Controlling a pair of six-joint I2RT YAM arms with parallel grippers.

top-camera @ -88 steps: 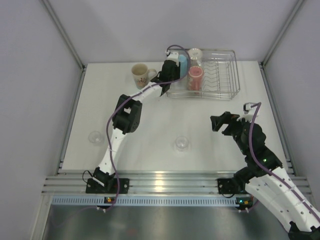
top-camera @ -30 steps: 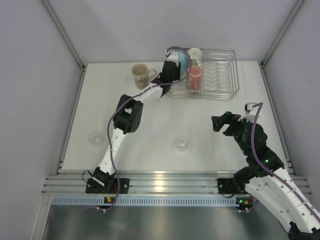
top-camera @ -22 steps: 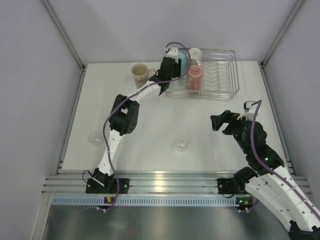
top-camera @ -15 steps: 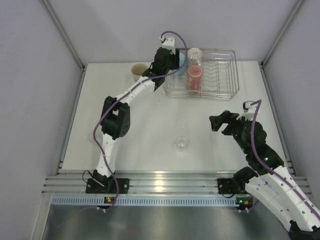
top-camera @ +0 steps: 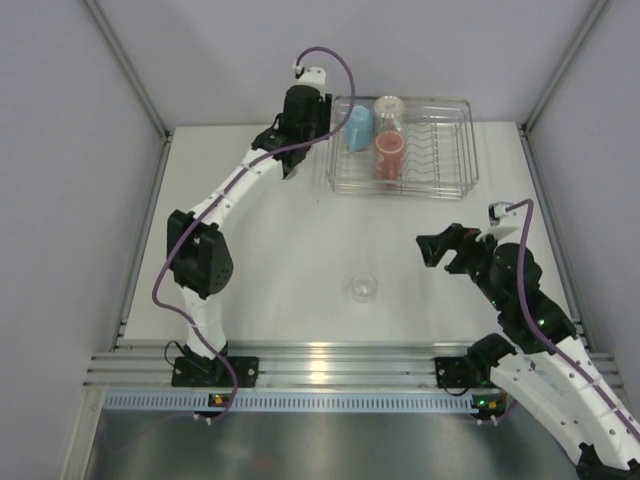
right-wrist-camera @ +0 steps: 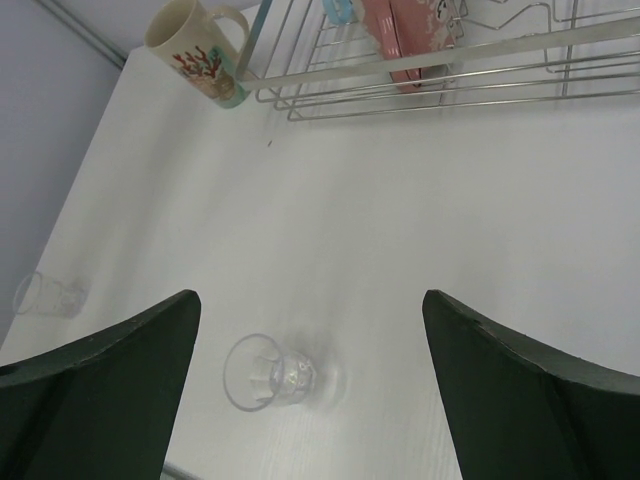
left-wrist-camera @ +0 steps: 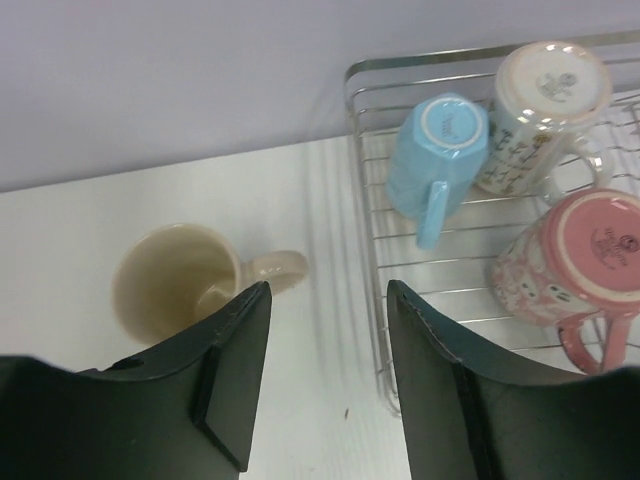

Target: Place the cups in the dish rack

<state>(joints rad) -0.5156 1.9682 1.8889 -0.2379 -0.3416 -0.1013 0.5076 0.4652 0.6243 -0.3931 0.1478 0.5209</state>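
The dish rack [top-camera: 452, 150] stands at the far right of the table and holds a light blue cup [top-camera: 358, 127], a pale patterned cup [top-camera: 390, 108] and a pink cup [top-camera: 390, 155], all bottom up. My left gripper [left-wrist-camera: 328, 290] hangs open and empty above the table, between the rack's left rim [left-wrist-camera: 365, 180] and the upright cream mug [left-wrist-camera: 180, 285]. In the top view that arm [top-camera: 296, 125] hides the mug. A small clear glass [right-wrist-camera: 265, 372] stands upright below my open right gripper [right-wrist-camera: 310, 300]; the top view shows it mid-table [top-camera: 363, 288].
A second small clear glass [right-wrist-camera: 45, 293] sits near the table's left edge. The cream mug [right-wrist-camera: 200, 50] shows its floral print in the right wrist view. Grey walls close the table in on three sides; a metal rail [top-camera: 320, 360] runs along the near edge.
My left gripper has come off the light blue cup, which stays in the rack, and has risen and swung left over the cream mug. The right arm has barely moved.
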